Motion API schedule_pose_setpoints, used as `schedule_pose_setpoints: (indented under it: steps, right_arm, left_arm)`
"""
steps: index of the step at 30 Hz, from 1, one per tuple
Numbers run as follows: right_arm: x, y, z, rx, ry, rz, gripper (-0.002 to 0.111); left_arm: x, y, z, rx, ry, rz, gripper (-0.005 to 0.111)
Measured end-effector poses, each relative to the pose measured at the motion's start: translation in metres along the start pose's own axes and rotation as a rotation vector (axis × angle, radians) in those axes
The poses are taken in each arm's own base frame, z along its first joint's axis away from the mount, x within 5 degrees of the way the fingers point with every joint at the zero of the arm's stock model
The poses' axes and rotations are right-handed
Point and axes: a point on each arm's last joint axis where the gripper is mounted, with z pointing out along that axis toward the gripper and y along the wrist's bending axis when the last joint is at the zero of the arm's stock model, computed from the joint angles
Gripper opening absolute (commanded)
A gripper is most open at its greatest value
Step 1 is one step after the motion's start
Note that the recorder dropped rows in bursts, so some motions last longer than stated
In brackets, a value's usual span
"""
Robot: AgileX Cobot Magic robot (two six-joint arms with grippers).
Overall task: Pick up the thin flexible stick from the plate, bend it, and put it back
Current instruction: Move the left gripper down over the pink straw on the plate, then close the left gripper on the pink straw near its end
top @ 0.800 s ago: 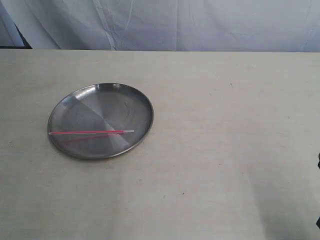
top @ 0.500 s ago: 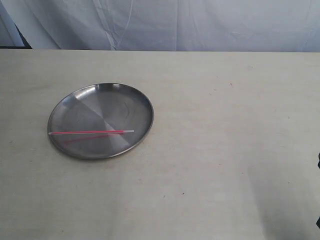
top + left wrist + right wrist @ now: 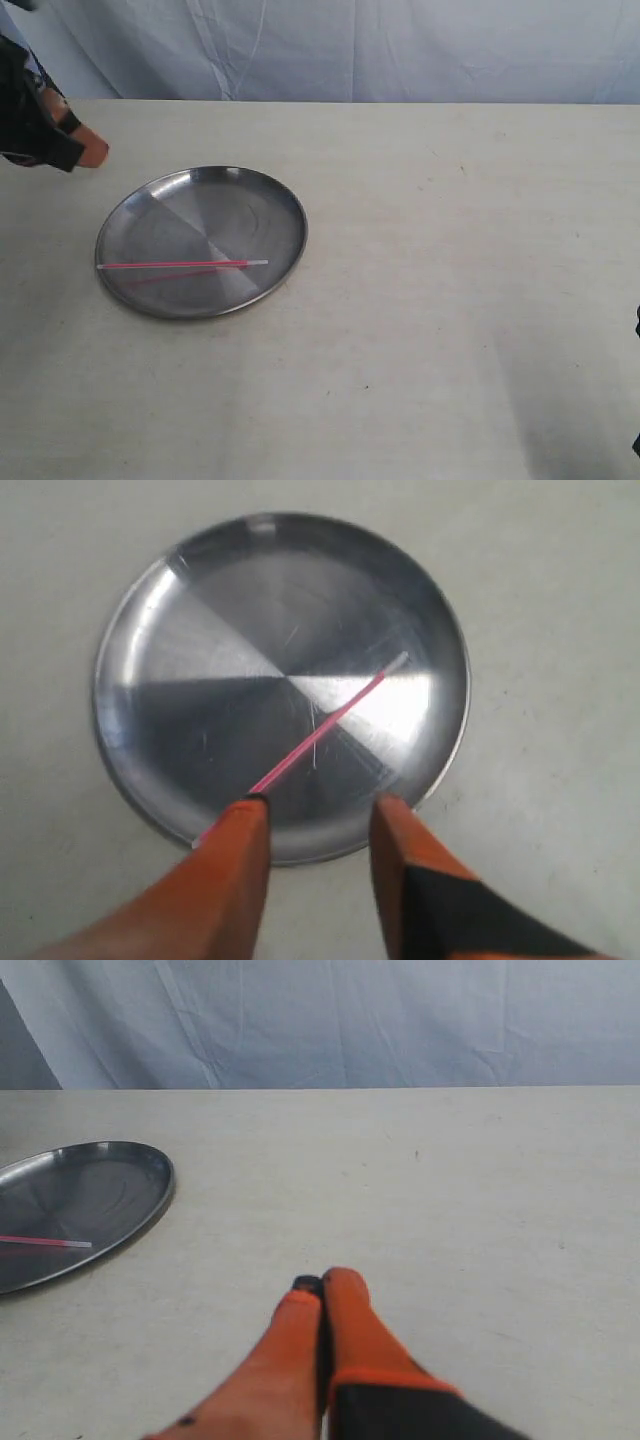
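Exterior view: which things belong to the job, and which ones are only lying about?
For the job: thin flexible stick, plate, left gripper (open), right gripper (shut).
Only there: table, pale cloth behind it.

Pale beige tabletop (image 3: 460,300) under soft light, wrinkled bluish-white cloth backdrop (image 3: 400,50) along its far edge

left gripper (image 3: 92,152) at 10 o'clock in exterior view, angled down, orange fingers (image 3: 235,850) parted, nothing between. right gripper (image 3: 322,1282) high over surface, fingers pressed together, empty.
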Motion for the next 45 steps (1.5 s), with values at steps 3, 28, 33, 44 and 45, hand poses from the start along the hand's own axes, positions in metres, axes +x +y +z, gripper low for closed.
schedule_pose_setpoints:
  steps: [3,28,33,44,45]
  right_arm:
    - [0.000,0.000,0.000,0.000,0.000,0.000,-0.001]
    - [0.000,0.000,0.000,-0.002,0.000,0.005,-0.001]
    - [0.000,0.000,0.000,-0.002,0.002,0.005,-0.001]
    - [0.000,0.000,0.000,-0.002,0.002,0.005,-0.001]
    - [0.000,0.000,0.000,-0.002,0.002,0.005,-0.001]
  left_arm:
    - [-0.002,0.010,0.026,0.037,0.074,0.012,0.054]
    - [0.022,0.016,0.166,0.099,0.379,0.301,0.057]
    - [0.027,0.020,0.175,0.079,0.417,0.314,0.057]
    - [0.036,0.029,0.191,0.022,0.472,0.291,0.057]
    - [0.036,0.029,0.191,0.022,0.472,0.289,0.057]
